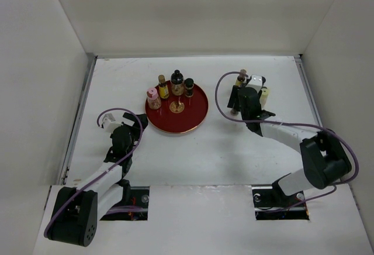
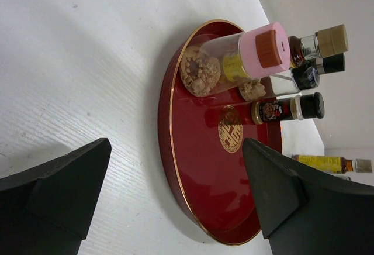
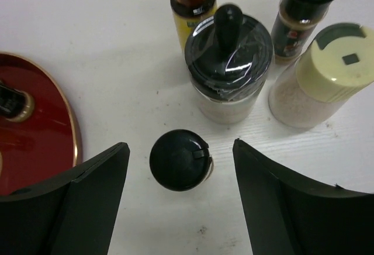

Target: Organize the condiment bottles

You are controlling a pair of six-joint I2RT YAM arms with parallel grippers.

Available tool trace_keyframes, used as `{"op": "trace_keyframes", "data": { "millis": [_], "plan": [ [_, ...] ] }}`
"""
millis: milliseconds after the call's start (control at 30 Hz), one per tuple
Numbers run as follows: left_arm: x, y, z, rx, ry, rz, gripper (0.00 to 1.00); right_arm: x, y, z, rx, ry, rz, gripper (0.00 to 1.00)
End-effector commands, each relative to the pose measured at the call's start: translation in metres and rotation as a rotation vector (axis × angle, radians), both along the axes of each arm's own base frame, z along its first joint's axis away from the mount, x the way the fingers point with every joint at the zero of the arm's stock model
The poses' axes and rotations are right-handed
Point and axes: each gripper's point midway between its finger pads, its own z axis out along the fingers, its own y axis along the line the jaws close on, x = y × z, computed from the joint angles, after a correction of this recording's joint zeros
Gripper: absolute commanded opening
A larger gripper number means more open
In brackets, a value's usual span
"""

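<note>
White counter (image 1: 234, 150) carries the red tray (image 1: 175, 125) left of centre; four condiment bottles (image 1: 177, 83) stand along its far side, the pink-capped bottle (image 1: 153, 98) leftmost; left tool (image 2: 175, 150) gapes wide near the tray; right tool (image 3: 179, 150) spreads wide, a black-capped bottle (image 3: 178, 159) untouched between its fingers, more bottles just beyond.

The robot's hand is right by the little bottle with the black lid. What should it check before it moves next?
1. Right gripper open: ok.
2. Small black-capped bottle upright, between its fingers: ok.
3. Fingers low enough to clamp the bottle's body: cannot tell.
4. Knob-lidded jar clear of the fingers: ok, though close behind.
5. Bare room on the red tray: ok, near half free.
6. Left gripper open, holding nothing: ok.
</note>
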Motion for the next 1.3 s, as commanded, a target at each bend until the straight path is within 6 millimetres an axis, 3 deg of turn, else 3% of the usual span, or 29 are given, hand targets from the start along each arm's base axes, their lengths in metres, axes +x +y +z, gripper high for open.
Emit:
{"op": "trace_keyframes", "data": {
  "millis": [0, 333, 433, 533, 633, 767, 867, 1100, 1267],
  "plan": [
    [0.009, -0.003, 0.024, -0.019, -0.075, -0.006, 1.0, 0.015, 0.009, 0.013, 0.024, -0.03, 0.003, 0.75],
    [0.01, -0.004, 0.02, -0.025, -0.065, -0.007, 1.0, 0.029, 0.012, 0.005, -0.002, -0.019, -0.001, 0.55],
    [0.01, -0.006, 0.019, -0.028, -0.06, -0.017, 1.0, 0.03, 0.01, 0.005, -0.029, -0.023, -0.012, 0.44],
    [0.01, -0.004, 0.022, -0.026, -0.072, -0.009, 1.0, 0.03, 0.009, 0.018, -0.034, -0.049, -0.019, 0.42],
    [0.011, -0.004, 0.019, -0.026, -0.062, -0.009, 1.0, 0.028, 0.019, 0.05, -0.016, -0.116, 0.01, 0.42],
    [0.011, -0.004, 0.022, -0.023, -0.069, -0.009, 1.0, 0.029, 0.048, 0.089, 0.033, -0.196, 0.08, 0.42],
    [0.011, -0.004, 0.02, -0.025, -0.065, -0.008, 1.0, 0.035, 0.081, 0.103, 0.068, -0.218, 0.157, 0.42],
    [0.01, -0.003, 0.021, -0.026, -0.069, -0.007, 1.0, 0.054, 0.149, 0.099, 0.111, -0.218, 0.273, 0.42],
    [0.01, -0.003, 0.023, -0.027, -0.075, -0.005, 1.0, 0.041, 0.204, 0.094, 0.141, -0.202, 0.371, 0.42]
  ]
}}
